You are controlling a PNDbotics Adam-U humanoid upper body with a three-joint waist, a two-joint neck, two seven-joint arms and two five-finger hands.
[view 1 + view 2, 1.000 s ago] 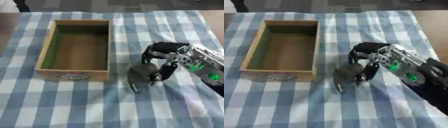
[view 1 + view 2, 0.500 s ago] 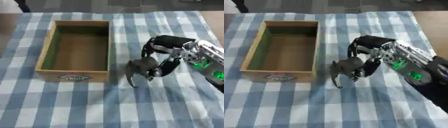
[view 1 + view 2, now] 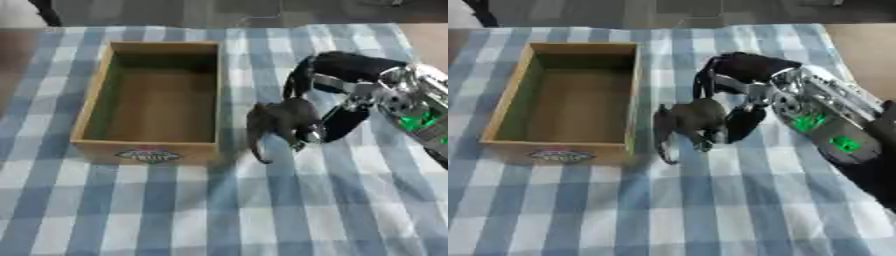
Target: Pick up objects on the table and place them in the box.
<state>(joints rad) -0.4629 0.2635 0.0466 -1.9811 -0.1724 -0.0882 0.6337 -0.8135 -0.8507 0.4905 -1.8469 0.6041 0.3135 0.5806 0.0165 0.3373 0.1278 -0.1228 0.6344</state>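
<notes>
Left eye view looks down on a bench [image 3: 262,220] covered with a blue-and-white checked cloth, and on it, toward nine o'clock from the middle, stands an open wooden box [image 3: 156,102] with a small label on its near wall. Nothing can be seen inside the box, only its brown floor and greenish inner walls. Coming in from three o'clock, the right robot hand [image 3: 337,107] hangs over the cloth just beside the box's right wall, its black fingers [image 3: 343,123] curled down around a dark grey animal figure [image 3: 278,120]. That figure sits at the fingertips on the hand's nine o'clock side, raised off the cloth as far as I can tell, with a thin trunk or tail dangling toward six o'clock. It lies between the hand and the box, close to the box's near right corner but outside it. Behind the fingers the silver wrist [image 3: 815,107] runs off toward four o'clock, showing green lights on its casing. The left robot hand is not visible in either eye view.
</notes>
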